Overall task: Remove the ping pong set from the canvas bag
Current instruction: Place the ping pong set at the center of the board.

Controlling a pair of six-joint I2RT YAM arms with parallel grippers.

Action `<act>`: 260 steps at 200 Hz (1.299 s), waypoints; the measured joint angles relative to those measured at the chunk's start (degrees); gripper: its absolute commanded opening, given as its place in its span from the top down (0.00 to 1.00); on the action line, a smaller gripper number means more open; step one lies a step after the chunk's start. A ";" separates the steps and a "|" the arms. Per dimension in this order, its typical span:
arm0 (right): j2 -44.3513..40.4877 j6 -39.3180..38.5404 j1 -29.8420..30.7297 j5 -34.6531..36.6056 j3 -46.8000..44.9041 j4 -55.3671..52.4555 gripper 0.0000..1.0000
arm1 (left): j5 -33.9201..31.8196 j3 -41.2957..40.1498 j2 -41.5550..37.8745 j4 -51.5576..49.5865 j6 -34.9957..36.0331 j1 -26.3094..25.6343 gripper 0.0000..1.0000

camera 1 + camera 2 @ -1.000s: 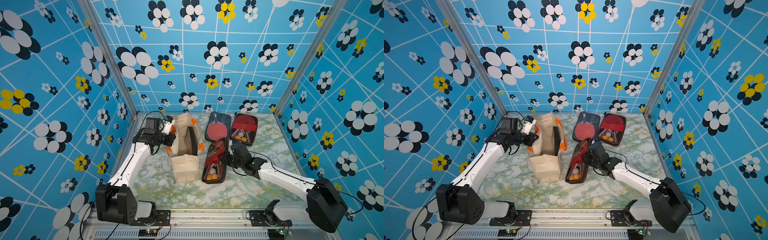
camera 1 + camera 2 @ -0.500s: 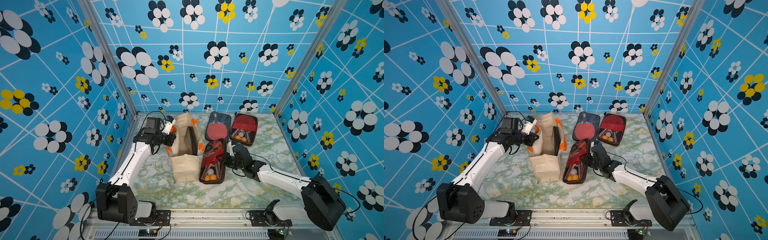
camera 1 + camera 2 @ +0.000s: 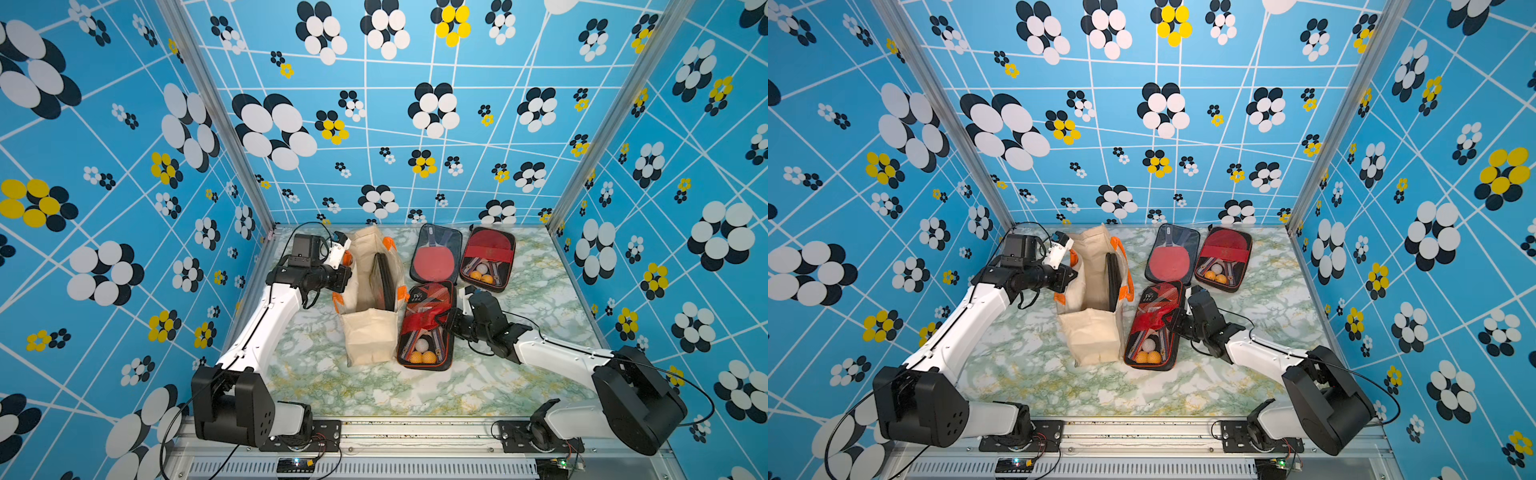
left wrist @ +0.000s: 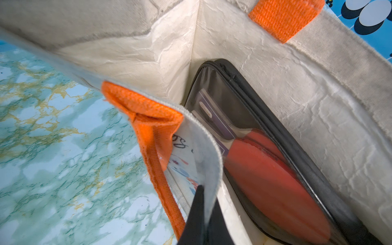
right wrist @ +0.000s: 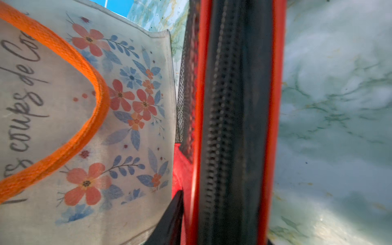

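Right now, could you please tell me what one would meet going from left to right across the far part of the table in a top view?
left gripper, shut on the bag's rim → canvas bag → black ping pong set showing a red paddle → red ping pong set with balls inside

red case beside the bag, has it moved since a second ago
Yes. The red case has slid slightly toward the canvas bag, narrowing the gap between them.
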 measured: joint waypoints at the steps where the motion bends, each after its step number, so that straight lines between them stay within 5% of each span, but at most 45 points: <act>1: 0.02 0.00 0.00 0.00 -0.09 0.02 0.60 | 0.00 0.00 0.00 0.00 0.02 0.00 1.00; 88: 1.90 -0.90 -1.31 0.94 -2.08 -3.63 0.37 | -0.20 0.00 0.48 0.00 0.04 -0.33 1.00; 172: -1.62 -3.93 -2.36 3.10 -1.95 -12.92 0.30 | -0.20 0.00 0.48 0.00 0.09 -0.33 1.00; 260: -12.09 -7.87 -2.56 9.79 13.88 -28.59 0.25 | -0.20 0.00 0.48 0.00 0.09 -0.33 0.97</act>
